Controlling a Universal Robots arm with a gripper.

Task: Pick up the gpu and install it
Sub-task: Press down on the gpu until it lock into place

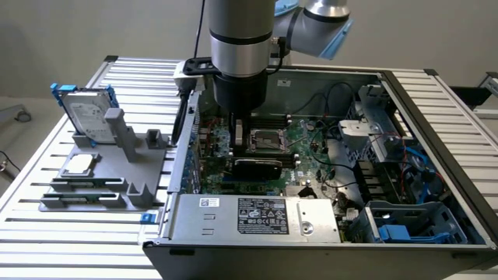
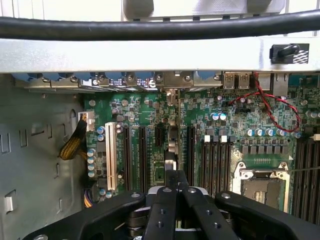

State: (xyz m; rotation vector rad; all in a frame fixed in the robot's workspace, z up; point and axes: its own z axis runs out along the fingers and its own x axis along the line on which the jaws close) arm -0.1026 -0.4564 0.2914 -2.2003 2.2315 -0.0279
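exterior: high, angled down on open case [image 1: 311,259] | wrist: behind tool [image 2: 176,175], close above motherboard [image 2: 150,107] | shared: motherboard

Bright even light, soft shadows, mild glare

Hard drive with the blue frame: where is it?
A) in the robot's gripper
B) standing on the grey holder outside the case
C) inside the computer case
B: the hard drive stands on the grey holder, outside the computer case, at the exterior view's left.

The end effector [image 2: 175,176] hides the near end of the edge-on gpu [image 2: 170,150]; its seating cannot be told.
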